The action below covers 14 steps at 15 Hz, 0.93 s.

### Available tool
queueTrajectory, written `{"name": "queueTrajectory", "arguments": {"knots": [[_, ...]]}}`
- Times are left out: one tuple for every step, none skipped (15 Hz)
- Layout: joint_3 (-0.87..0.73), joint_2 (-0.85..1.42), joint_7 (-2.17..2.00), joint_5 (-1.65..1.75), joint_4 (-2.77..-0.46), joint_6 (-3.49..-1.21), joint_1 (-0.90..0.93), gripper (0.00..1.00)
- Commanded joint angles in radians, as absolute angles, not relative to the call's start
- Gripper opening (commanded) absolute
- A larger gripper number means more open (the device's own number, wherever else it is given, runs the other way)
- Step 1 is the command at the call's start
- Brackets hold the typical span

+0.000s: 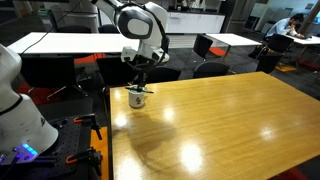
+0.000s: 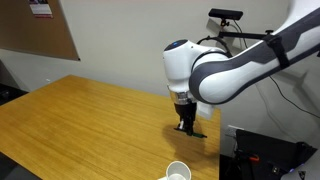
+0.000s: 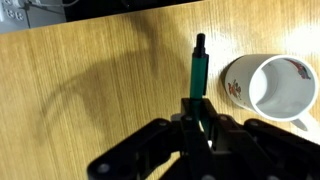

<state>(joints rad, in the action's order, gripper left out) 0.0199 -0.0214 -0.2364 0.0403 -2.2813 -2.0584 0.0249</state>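
Jaws are clenching on a green marker (image 3: 198,72), pinching its barrel near the middle. The rest, incl. the black tip, is sticking out past them sideways. The marker is hanging roughly level over the bench, just beside a white mug (image 3: 272,88). It's apart from the rim as far as the wrist view shows.

Handling, my guess: the marker is prob. light and stiff, w/ a smooth plastic barrel, so it's a bit slippery. If held near one end it could pivot btwn the jaws. A good hold would be mid-barrel, across the round body and away from the cap end.

The mug is standing upright, mouth up, w/ nothing showing inside and a small print on its side. It's sitting near a corner of the bench. It looks ceramic, so prob. fragile, and a knock could tip it.

In an exterior view the arm (image 2: 225,70) is bending down over that corner. Farther off, other tables and chairs (image 1: 210,45) are standing beyond the bench's far edge, w/ a person (image 1: 285,30) sitting at one. A corkboard (image 2: 45,30) is hanging on the wall.
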Motion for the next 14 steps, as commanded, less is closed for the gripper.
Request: {"name": "queueTrajectory", "arguments": {"knots": [[0.021,-0.019,-0.22,0.04,-2.276,-2.051,0.023,0.13],[0.021,-0.016,-0.213,0.04,-2.271,-2.047,0.023,0.13],[0.021,-0.013,-0.208,0.04,-2.268,-2.045,0.023,0.13],[0.021,-0.012,-0.203,0.04,-2.266,-2.045,0.023,0.13],[0.021,-0.011,-0.202,0.04,-2.266,-2.044,0.023,0.13],[0.021,-0.01,-0.202,0.04,-2.266,-2.044,0.023,0.13],[0.021,-0.01,-0.202,0.04,-2.266,-2.044,0.023,0.03],[0.021,-0.011,-0.233,0.064,-2.268,-2.061,0.023,0.03],[0.021,-0.014,-0.248,0.075,-2.269,-2.073,0.023,0.03],[0.022,-0.019,-0.271,0.103,-2.271,-2.089,0.023,0.03],[0.023,-0.022,-0.296,0.138,-2.272,-2.102,0.023,0.03],[0.024,-0.022,-0.314,0.174,-2.271,-2.109,0.024,0.03],[0.025,-0.023,-0.344,0.218,-2.271,-2.115,0.025,0.03],[0.026,-0.022,-0.363,0.259,-2.268,-2.112,0.026,0.03]]}}
